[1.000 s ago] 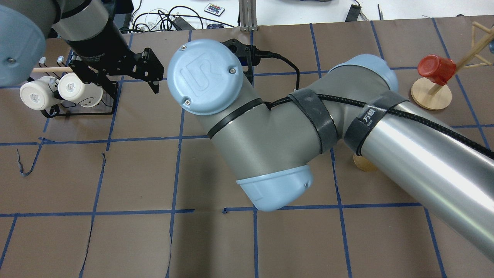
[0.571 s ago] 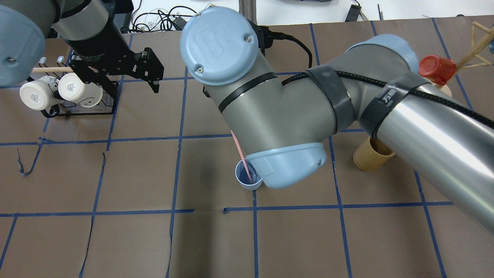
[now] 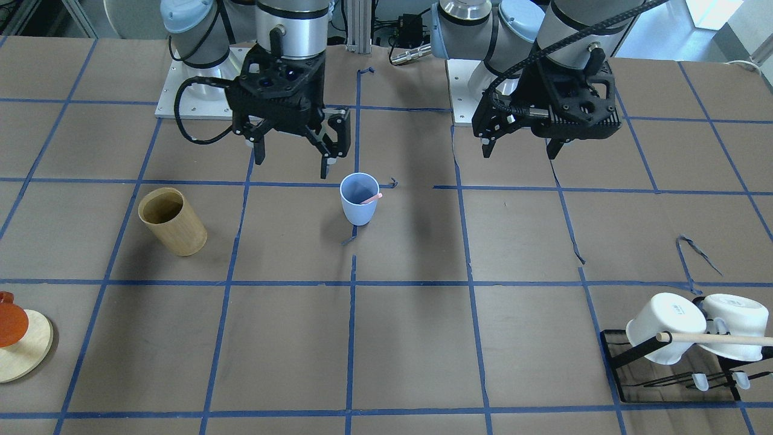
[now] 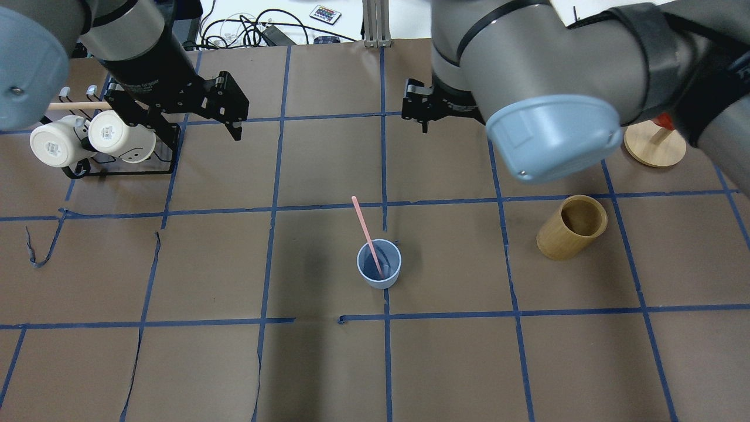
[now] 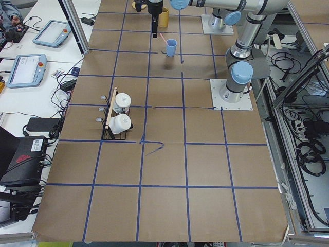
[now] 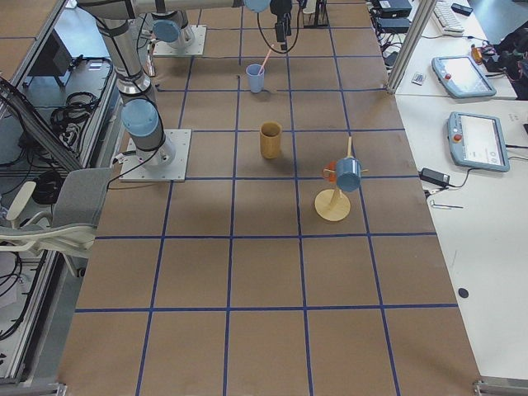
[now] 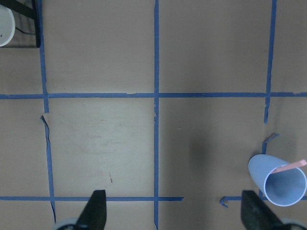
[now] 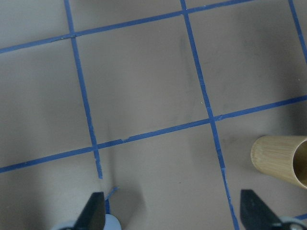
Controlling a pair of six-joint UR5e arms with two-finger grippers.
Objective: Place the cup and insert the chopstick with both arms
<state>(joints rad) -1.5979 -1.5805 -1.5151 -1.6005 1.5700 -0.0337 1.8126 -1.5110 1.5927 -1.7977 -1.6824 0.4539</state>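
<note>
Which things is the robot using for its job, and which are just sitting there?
For the job: blue cup, pink chopstick leaning inside it, left gripper and right gripper, both open.

Just lying about: bamboo holder, two white mugs, long wooden stick, wooden stand.

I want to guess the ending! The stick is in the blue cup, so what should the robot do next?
Probably lift the right tool up and away. The chopstick leans inside the upright cup, that tool and the left tool are open and empty, and the right tool hangs nearest the cup, where it might bump it.
</note>
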